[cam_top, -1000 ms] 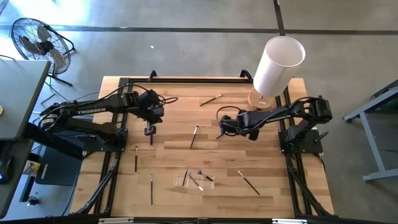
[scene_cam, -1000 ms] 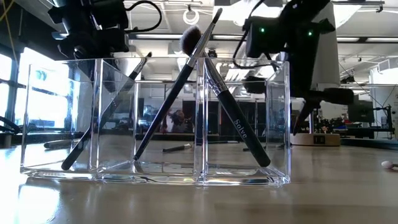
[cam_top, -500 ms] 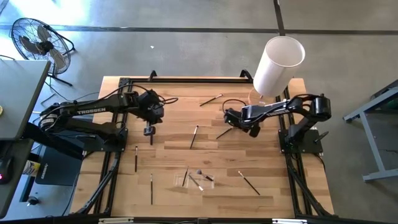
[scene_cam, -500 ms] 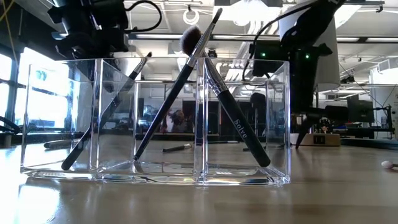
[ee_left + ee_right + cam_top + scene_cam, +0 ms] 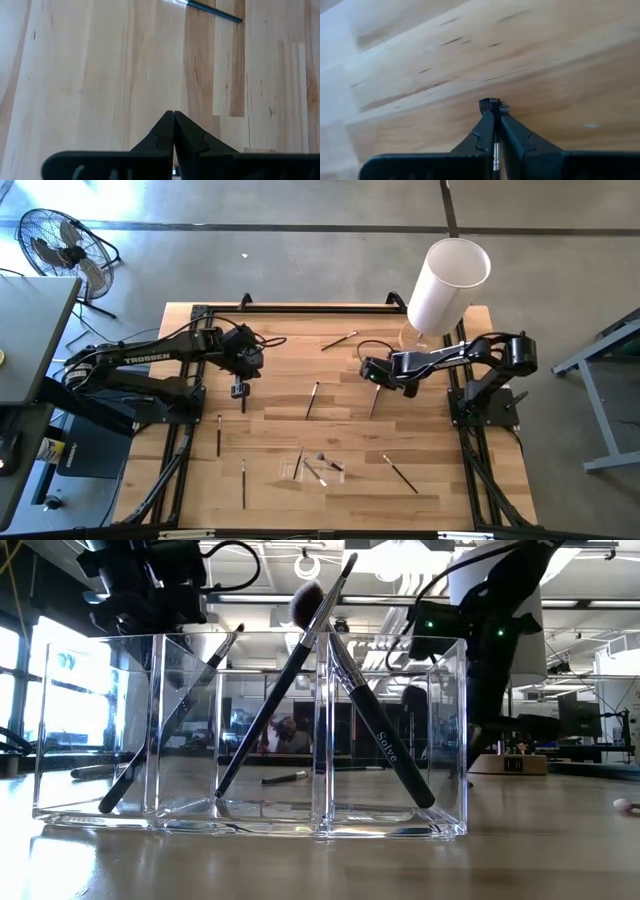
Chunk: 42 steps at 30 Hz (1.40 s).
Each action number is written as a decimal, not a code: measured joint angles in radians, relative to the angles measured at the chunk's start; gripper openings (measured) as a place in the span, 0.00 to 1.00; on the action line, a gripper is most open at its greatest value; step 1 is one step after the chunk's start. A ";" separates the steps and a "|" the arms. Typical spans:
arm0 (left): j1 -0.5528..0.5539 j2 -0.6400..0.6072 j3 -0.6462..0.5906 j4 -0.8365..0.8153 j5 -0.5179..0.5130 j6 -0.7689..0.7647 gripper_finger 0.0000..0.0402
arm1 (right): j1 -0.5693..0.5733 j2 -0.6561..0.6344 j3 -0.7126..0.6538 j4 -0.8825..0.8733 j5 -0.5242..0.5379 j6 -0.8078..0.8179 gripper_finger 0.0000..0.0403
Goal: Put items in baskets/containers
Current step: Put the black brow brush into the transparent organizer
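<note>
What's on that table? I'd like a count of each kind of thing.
Brushes lying loose on the table: 5
Brushes standing in the clear holder: 3
Brush held by the right gripper: 1
Clear holder: 1
White cylinder: 1
Total: 11 things, 9 of them brushes.

Robotics lab: concrete floor, workbenches.

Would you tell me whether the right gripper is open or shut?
Shut: the right gripper has its fingers pressed together around a thin brush.
</note>
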 joint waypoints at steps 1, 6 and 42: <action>0.000 0.000 0.000 0.004 0.000 0.000 0.00 | 0.006 0.000 0.000 0.019 0.003 -0.027 0.03; 0.000 0.000 0.000 0.010 -0.001 -0.005 0.00 | 0.055 -0.038 -0.006 0.099 0.035 -0.200 0.01; -0.455 0.003 0.000 0.008 -0.195 -0.977 0.00 | 0.789 0.067 -0.003 1.522 0.406 -1.508 0.00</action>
